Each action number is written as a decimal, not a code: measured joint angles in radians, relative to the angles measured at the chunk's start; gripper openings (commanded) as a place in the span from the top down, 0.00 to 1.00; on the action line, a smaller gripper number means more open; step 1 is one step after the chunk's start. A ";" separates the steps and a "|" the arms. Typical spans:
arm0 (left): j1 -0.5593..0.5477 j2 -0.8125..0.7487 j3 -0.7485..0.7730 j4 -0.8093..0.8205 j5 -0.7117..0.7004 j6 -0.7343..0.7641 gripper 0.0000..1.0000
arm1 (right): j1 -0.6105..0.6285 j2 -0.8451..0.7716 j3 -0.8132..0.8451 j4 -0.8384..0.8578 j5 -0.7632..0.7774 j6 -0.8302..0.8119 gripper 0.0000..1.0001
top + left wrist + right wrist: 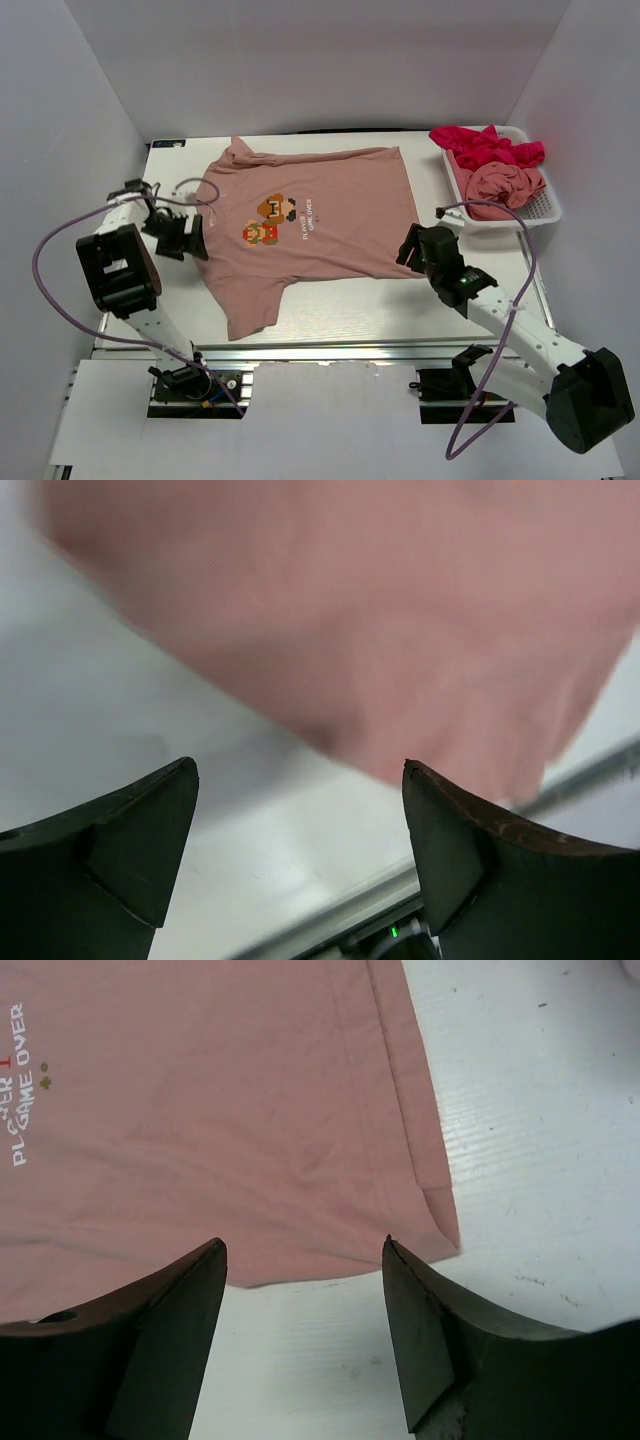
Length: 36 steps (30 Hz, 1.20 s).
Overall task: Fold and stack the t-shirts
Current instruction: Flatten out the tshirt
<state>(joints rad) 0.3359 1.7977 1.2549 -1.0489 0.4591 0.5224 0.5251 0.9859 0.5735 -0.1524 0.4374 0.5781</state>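
Fingers [165,1340] of the right gripper [305,1250] stand apart, released and holding nothing, just at the hem corner of a dusty salmon-pink cotton t-shirt with a pixel-art chest print [320,215]. It lies spread flat on the white table [340,310], collar toward the left gripper [200,236], whose fingers also gape empty beside the shoulder. At the far right, a white mesh basket [545,205] holds a bright magenta-red shirt [485,148] and a crumpled salmon-pink shirt [505,185].
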 measured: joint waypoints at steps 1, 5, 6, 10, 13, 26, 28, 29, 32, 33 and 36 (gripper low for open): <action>0.001 0.029 0.055 0.016 0.001 -0.027 0.09 | 0.001 0.009 0.000 0.013 0.004 -0.011 0.31; 0.002 0.138 0.285 0.071 0.013 -0.105 0.09 | 0.000 0.125 0.040 0.049 0.007 -0.038 0.31; 0.002 0.165 0.344 0.083 0.022 -0.118 0.09 | -0.001 0.172 0.065 0.055 0.006 -0.045 0.30; 0.001 0.258 0.537 0.099 0.045 -0.138 0.09 | -0.035 0.360 0.206 0.098 -0.033 -0.068 0.30; 0.000 0.327 0.649 0.113 0.078 -0.138 0.08 | -0.114 0.532 0.385 0.110 -0.116 -0.076 0.30; -0.023 0.686 0.945 0.380 0.161 -0.280 0.09 | -0.196 0.829 0.745 0.097 -0.373 -0.146 0.32; -0.033 0.745 0.993 0.410 0.150 -0.309 0.10 | -0.188 0.832 0.746 0.100 -0.397 -0.167 0.32; -0.041 0.768 1.007 0.424 0.144 -0.319 0.11 | -0.187 0.840 0.753 0.099 -0.416 -0.180 0.32; -0.070 0.774 1.011 0.447 0.127 -0.317 0.12 | -0.187 0.918 0.831 0.099 -0.477 -0.213 0.32; -0.085 0.771 1.008 0.447 0.119 -0.314 0.12 | -0.187 0.956 0.869 0.098 -0.495 -0.219 0.33; -0.145 0.738 0.950 0.460 0.100 -0.319 0.11 | -0.186 1.054 0.955 0.094 -0.531 -0.225 0.33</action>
<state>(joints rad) 0.1905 2.5355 2.2047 -0.5892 0.5587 0.2035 0.3389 2.0403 1.5284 -0.0582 -0.0937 0.3531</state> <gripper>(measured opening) 0.884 0.672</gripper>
